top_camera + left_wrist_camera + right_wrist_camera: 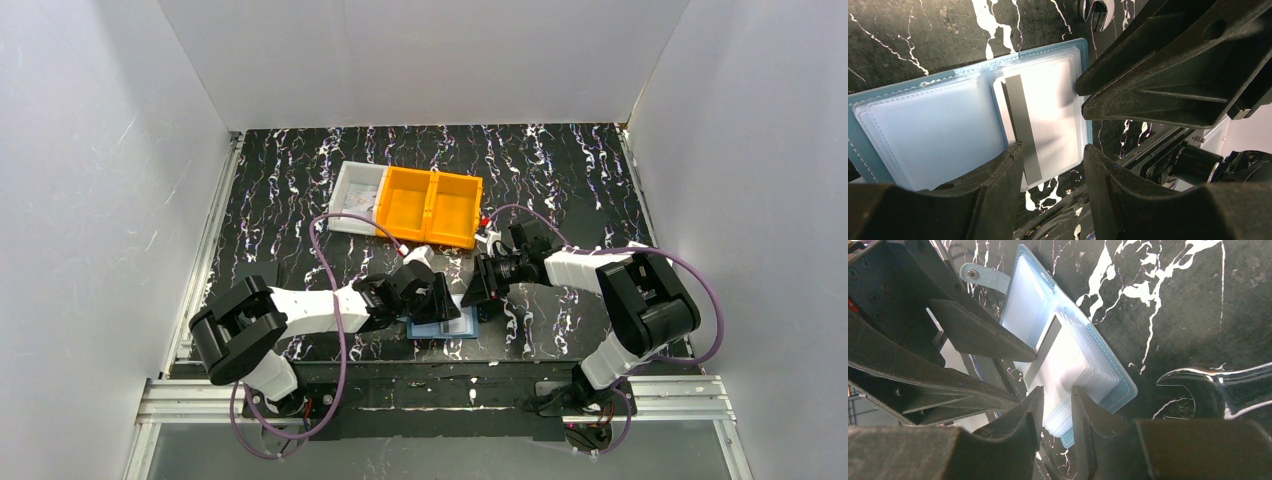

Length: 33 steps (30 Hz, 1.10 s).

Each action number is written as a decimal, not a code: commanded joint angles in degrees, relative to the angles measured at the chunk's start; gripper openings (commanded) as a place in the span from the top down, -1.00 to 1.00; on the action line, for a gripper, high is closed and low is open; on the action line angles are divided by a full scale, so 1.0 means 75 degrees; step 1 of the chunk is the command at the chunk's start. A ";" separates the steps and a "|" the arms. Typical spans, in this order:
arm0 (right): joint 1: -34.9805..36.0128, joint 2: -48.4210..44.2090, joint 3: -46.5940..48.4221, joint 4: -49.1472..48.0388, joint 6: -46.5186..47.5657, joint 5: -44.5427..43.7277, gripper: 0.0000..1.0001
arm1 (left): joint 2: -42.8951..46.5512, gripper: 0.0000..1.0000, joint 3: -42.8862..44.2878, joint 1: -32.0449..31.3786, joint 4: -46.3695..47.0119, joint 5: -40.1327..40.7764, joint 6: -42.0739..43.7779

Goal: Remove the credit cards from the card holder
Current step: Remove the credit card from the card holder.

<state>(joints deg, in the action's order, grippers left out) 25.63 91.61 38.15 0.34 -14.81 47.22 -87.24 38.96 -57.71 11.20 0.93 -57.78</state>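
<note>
The card holder (446, 328) lies open and flat on the black marbled table, light blue inside, with its snap tab (980, 276) pointing left. One credit card (1048, 115), whitish with a grey stripe, sits in the right-hand clear pocket (1060, 357). My left gripper (1053, 150) is open, its fingers (998, 190) straddling the near end of that card. My right gripper (1057, 392) is open by a narrow gap over the edge of the stacked pockets. One of its fingers (1148, 80) touches the holder's right edge.
A silver wrench (1228, 377) lies on the table right of the holder. Two joined orange bins (430, 205) and a white tray (355, 195) stand further back. Both grippers crowd close together over the holder near the table's front edge.
</note>
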 commanded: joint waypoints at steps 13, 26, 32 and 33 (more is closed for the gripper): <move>0.0064 0.0151 0.0245 0.0444 0.0374 -0.0969 0.41 | 0.0569 0.06 -0.0488 0.0108 -0.0185 0.0125 0.0231; 0.0064 0.0202 0.0289 0.0517 0.0498 -0.1023 0.53 | 0.0299 0.24 -0.0777 0.0441 0.0653 -0.0357 -0.0218; 0.0064 0.0251 0.0304 0.0515 0.0486 -0.0824 0.49 | -0.0020 0.25 -0.0856 0.0511 0.1216 -0.0663 -0.0444; 0.0064 0.0261 0.0304 0.0508 0.0486 -0.0824 0.48 | -0.0069 0.25 -0.0877 0.0522 0.1277 -0.0683 -0.0492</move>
<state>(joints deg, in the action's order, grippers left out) 25.91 91.98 39.62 3.03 -13.26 44.07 -86.43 33.23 -54.15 17.74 -2.42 -60.05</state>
